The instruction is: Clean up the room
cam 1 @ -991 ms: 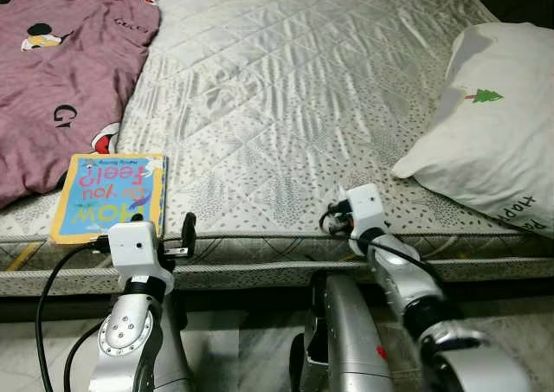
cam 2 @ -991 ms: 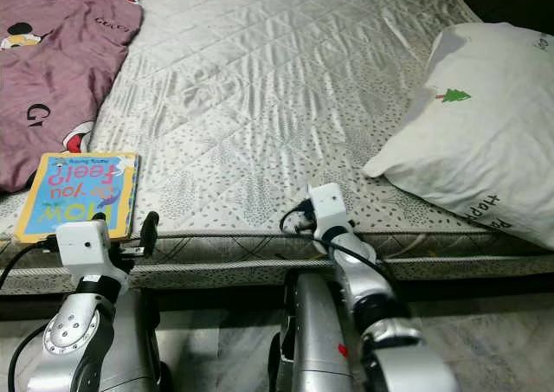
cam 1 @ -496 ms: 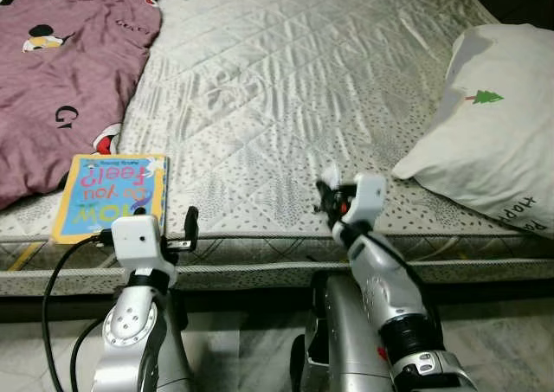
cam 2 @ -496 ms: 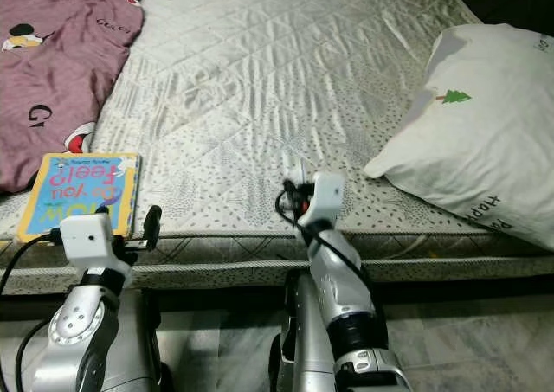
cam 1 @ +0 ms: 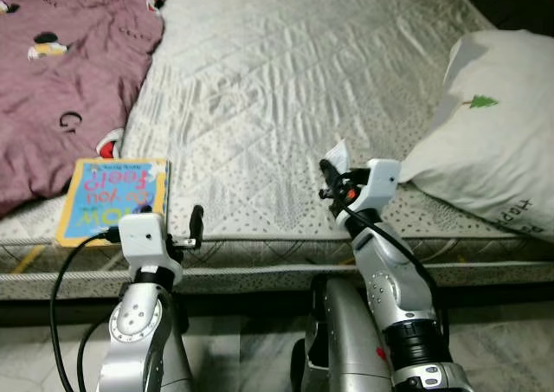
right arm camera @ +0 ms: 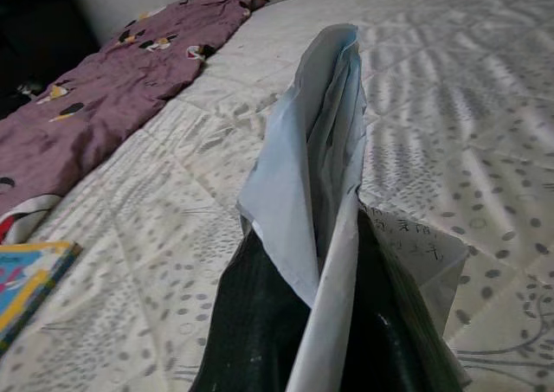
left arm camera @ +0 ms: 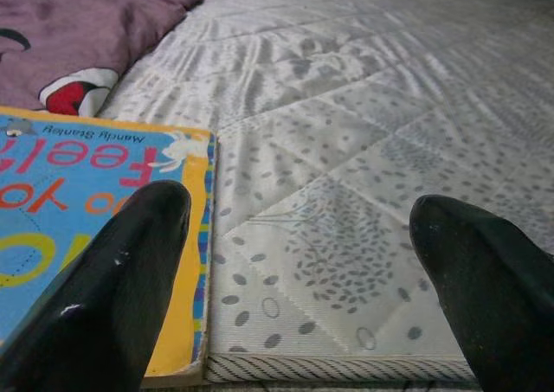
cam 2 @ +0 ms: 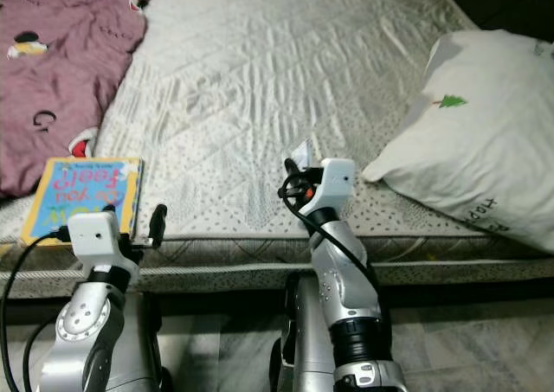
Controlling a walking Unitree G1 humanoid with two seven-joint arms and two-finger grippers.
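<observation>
Right gripper raised, pinching folded paper.

We see a bed covered in quilted cloth with a satin sheen, stitched in diamonds and printed with small grey specks. The blanket is soft, matt purple cloth with printed figures. The pillow is matt white cloth, slightly creased. The book has a smooth, glossy cardboard cover. The right gripper pinches a folded sheet of thin, creased white paper between smooth black fingers. The left gripper has glossy black plastic fingers, slightly scuffed. Both arms are brushed silver metal.
</observation>
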